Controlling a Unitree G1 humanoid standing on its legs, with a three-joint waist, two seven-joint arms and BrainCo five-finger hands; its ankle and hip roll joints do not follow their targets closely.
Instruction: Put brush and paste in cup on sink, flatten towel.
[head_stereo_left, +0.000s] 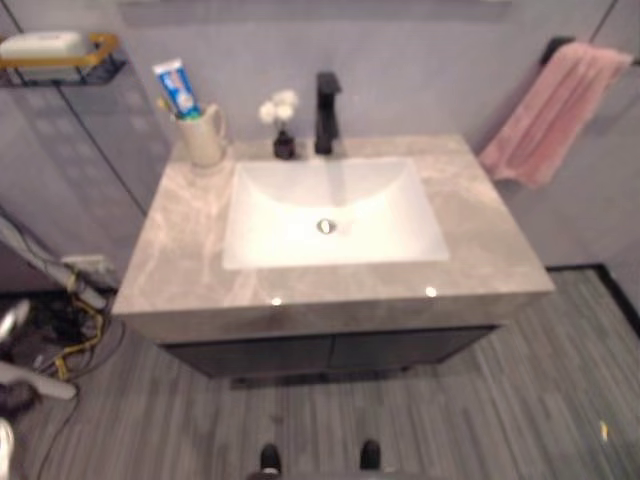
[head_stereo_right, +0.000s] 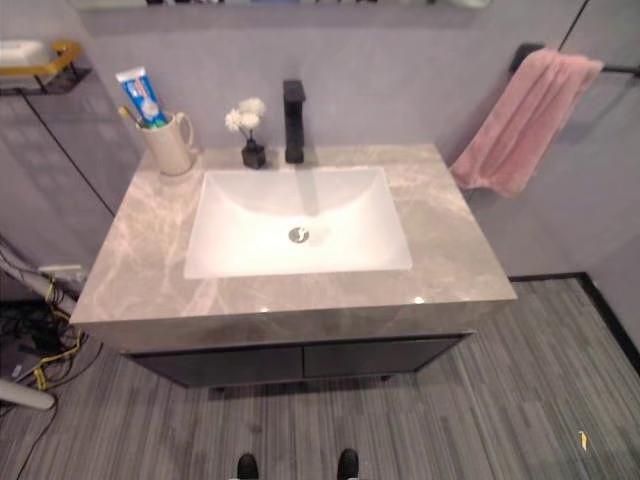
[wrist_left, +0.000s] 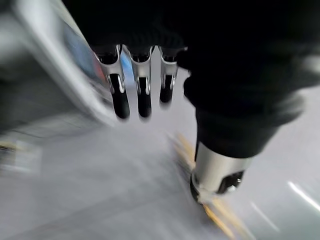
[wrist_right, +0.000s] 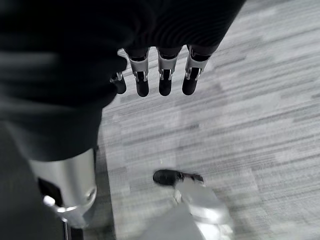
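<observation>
Two hands are seen in their own wrist views: the left hand (wrist_left: 142, 95) raised and pointing level, with fingers straight and thumb apart, nothing held; the right hand (wrist_right: 160, 80) hanging low over the grey striped floor, likewise relaxed and empty. Beyond the floor, a dark cabinet (head_stereo_right: 300, 358) is seen under a grey marbled worktop (head_stereo_right: 440, 240), into which a white rectangular sink (head_stereo_right: 298, 225) is set, a round drain at its middle. At the back edge of the sink a black tap (head_stereo_right: 294, 120) stands upright, and just beside it, on its left, a small dark vase of white flowers (head_stereo_right: 248, 130). At the rear left corner of the worktop a cream cup (head_stereo_right: 168, 145) stands upright; a blue-and-white toothpaste tube (head_stereo_right: 140, 97) sticks out of it, leaning left, and what appears to be a brush handle (head_stereo_right: 128, 115) shows beside the tube, too small to be made out with certainty. On the wall to the right, well apart from the cup, a pink towel (head_stereo_right: 520, 120) is hung over a dark bar (head_stereo_right: 615, 68), bunched and slanting down to the left rather than spread flat. On the far left wall a small shelf (head_stereo_left: 60, 60) with a yellow rim is noted, a pale object lying on it.
</observation>
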